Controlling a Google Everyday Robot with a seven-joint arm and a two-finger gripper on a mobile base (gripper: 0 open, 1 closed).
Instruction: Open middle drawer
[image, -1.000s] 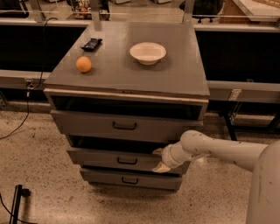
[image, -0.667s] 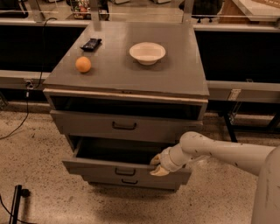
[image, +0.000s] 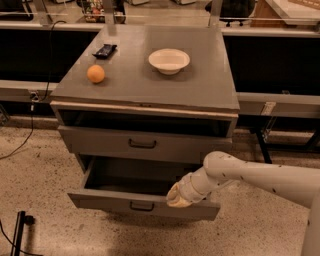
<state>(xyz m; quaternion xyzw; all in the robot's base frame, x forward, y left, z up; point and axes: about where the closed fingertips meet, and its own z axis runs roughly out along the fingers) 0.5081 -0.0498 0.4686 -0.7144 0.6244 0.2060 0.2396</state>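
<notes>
Camera view, looking down at a grey cabinet with a flat counter (image: 150, 95) on top. On the counter sit an orange (image: 95, 74), a white bowl (image: 169, 61) and a small dark packet (image: 105, 50), all well apart from one another.

Below the counter, the top drawer (image: 100, 142) has its front near the cabinet face. The middle drawer (image: 100, 201) stands well out from the cabinet, so I can see into its dark, shallow inside. Its small bar handle (image: 142, 206) sits at the centre of the front. The bottom drawer is hidden beneath it.

My white arm (image: 250, 175) reaches in from the right. My gripper (image: 179, 196) rests at the top edge of the middle drawer's front, to the right of the handle and not on it. The gripper is partly open, but I cannot tell whether it grips the edge or only hooks it.

I judge the task nearly done, since the drawer looks most of the way out. To finish well, I should pull straight back along the drawer's slides, level and slow. My contact is off-centre, so a sideways tug could skew the drawer and make it bind. I should ease off before the slides reach their stop, so the cabinet does not jolt and roll the orange.
</notes>
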